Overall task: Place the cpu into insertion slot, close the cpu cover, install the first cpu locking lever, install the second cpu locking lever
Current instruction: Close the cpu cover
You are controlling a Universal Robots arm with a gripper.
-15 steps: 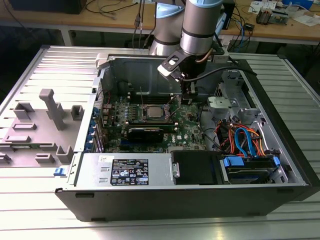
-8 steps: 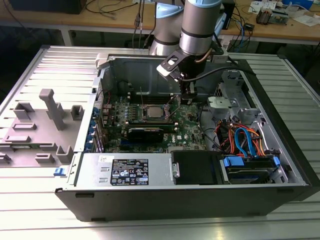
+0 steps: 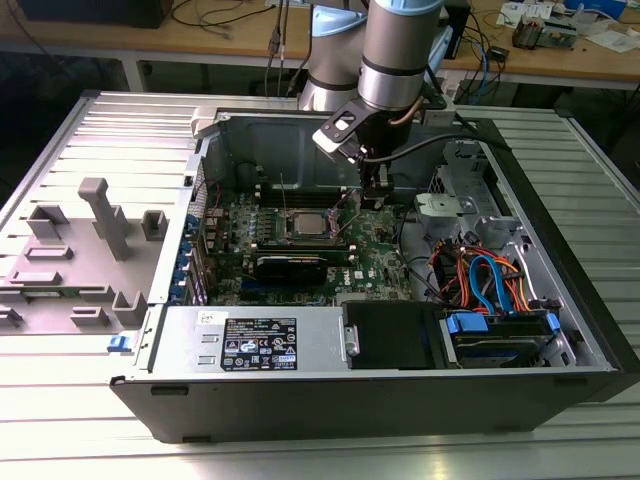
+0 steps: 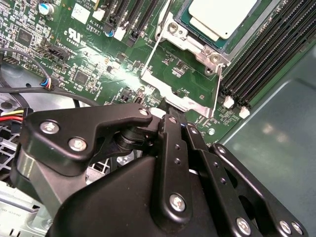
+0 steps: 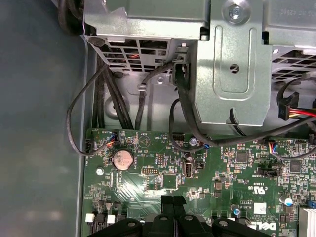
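Outwardly, only the first step of the seating work looks done.

- The exterior view's left: grey plastic fixture (image 3: 100, 220) on the slatted table, outside the open computer case (image 3: 400, 400). Not involved.
- Centre: green motherboard (image 3: 375, 265) lies flat in the case. The cpu (image 3: 305, 224) sits in the insertion slot (image 3: 328, 236), silvery top facing up. In the second wrist view the cpu (image 4: 222, 17) appears clear of the cpu cover (image 4: 190, 43), which looks swung up off it, so I judge step one complete and step two not yet done.
- The two thin sides of the cpu cover run out past the socket's edge toward the camera. They read as raised rather than latched, though I cannot be certain. Both lever steps likely remain.
- Just toward the exterior view's right of the socket: the gripper (image 3: 378, 195) hangs low over the board, near the socket's edge. In both wrist views the gripper (image 4: 170, 117) (image 5: 173, 202) has its fingers together, with nothing visible between them.
- The exterior view's right: drive bay with blue and orange cables (image 3: 485, 280), well apart from the work.
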